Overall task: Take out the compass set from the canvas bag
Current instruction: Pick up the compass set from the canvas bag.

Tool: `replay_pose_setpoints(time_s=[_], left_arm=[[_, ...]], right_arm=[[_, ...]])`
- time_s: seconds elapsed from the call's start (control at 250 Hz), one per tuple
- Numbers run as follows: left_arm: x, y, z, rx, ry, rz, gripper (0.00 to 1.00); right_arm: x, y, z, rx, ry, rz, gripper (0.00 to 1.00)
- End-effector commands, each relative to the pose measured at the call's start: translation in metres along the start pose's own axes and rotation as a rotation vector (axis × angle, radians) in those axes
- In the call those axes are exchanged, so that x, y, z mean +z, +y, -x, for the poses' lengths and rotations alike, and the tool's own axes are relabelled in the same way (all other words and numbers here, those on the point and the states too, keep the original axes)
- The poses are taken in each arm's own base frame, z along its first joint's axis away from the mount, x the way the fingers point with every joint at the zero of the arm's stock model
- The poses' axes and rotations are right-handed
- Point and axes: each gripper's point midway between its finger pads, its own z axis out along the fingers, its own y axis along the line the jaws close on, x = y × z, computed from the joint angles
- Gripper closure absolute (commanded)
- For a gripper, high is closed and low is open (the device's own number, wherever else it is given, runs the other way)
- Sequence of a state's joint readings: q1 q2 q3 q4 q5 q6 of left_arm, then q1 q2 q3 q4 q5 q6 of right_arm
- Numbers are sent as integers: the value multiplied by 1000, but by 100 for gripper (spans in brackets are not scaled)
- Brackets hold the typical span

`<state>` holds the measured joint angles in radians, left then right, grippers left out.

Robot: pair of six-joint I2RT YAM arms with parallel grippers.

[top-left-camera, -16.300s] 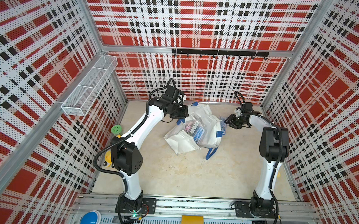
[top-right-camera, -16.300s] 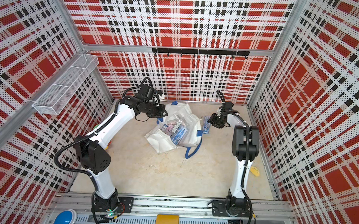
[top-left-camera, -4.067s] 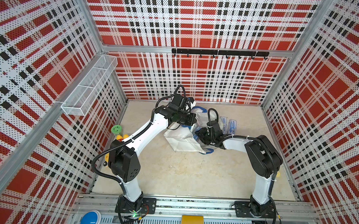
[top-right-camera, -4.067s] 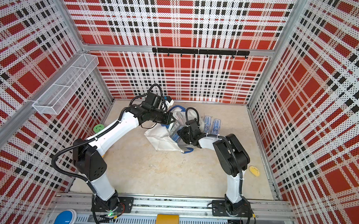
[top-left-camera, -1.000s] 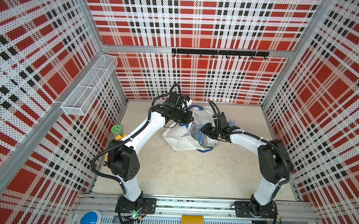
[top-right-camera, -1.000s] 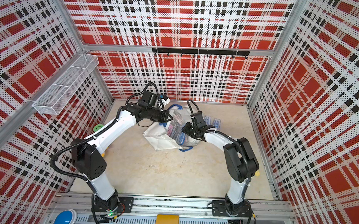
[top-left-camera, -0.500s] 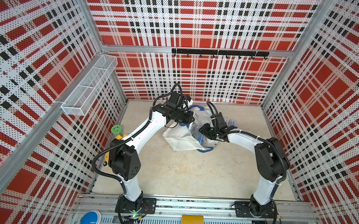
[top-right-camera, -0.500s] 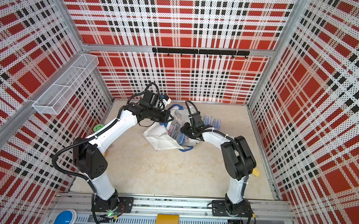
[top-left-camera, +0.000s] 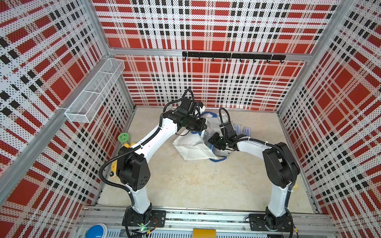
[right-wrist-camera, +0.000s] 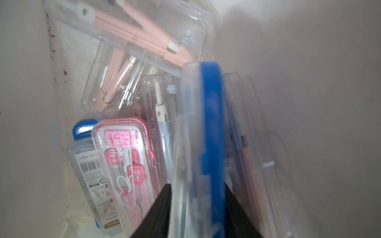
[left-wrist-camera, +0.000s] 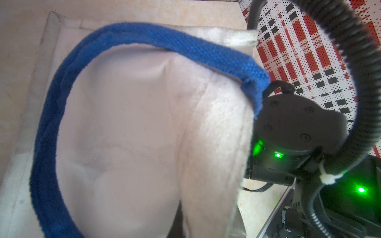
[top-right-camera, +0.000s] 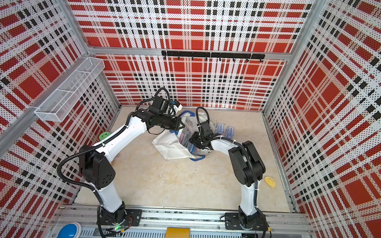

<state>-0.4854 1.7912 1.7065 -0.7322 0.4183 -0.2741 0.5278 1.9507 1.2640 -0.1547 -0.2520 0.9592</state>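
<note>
The white canvas bag (top-left-camera: 192,148) (top-right-camera: 173,147) lies at the centre back, mouth turned to the right. My left gripper (top-left-camera: 204,125) (top-right-camera: 181,123) is shut on its upper rim beside the blue handle (left-wrist-camera: 144,39) and holds it up; white fabric (left-wrist-camera: 134,134) hides the jaws. My right gripper (top-left-camera: 212,142) (right-wrist-camera: 198,206) reaches inside the bag. Its black fingers (right-wrist-camera: 156,212) are closing on a clear compass set (right-wrist-camera: 206,134) with a blue edge. Several more cases lie deeper inside, among them a pink one (right-wrist-camera: 127,160).
Two clear-and-blue cases (top-left-camera: 236,128) (top-left-camera: 246,130) lie on the table behind the right arm. A wire basket (top-left-camera: 93,93) hangs on the left wall and a hook rail (top-left-camera: 232,56) on the back wall. A green object (top-left-camera: 123,137) sits by the left wall, a yellow one (top-right-camera: 269,181) at the right.
My right gripper has moved from beside the bag into its mouth and its jaws have narrowed onto the blue-edged case. The left arm has held its place.
</note>
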Motion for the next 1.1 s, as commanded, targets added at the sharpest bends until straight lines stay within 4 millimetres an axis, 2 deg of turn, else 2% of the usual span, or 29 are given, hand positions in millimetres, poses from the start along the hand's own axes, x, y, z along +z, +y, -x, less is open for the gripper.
replay_pose_setpoints(time_s=[0.0, 0.128, 0.28, 0.388, 0.584, 0.94, 1.096], left_arm=[[-9, -32, 16, 54, -48, -98, 100], [-9, -29, 17, 52, -51, -86, 100], [-9, -27, 17, 47, -54, -76, 100], [-10, -25, 18, 44, -59, -67, 100], [-11, -21, 20, 40, -67, -51, 100], [-9, -14, 21, 31, -67, -33, 100], [-10, -10, 24, 32, -74, -28, 100]], right_arm=[[8, 8, -6, 4, 30, 42, 71], [-5, 17, -3, -19, 11, 64, 78], [-31, 38, 1, -74, -18, 118, 84], [-51, 53, 1, -122, -27, 164, 86], [-93, 63, -1, -209, -57, 193, 88], [-163, 54, 3, -288, -98, 239, 89], [-195, 37, 13, -303, -137, 207, 89]])
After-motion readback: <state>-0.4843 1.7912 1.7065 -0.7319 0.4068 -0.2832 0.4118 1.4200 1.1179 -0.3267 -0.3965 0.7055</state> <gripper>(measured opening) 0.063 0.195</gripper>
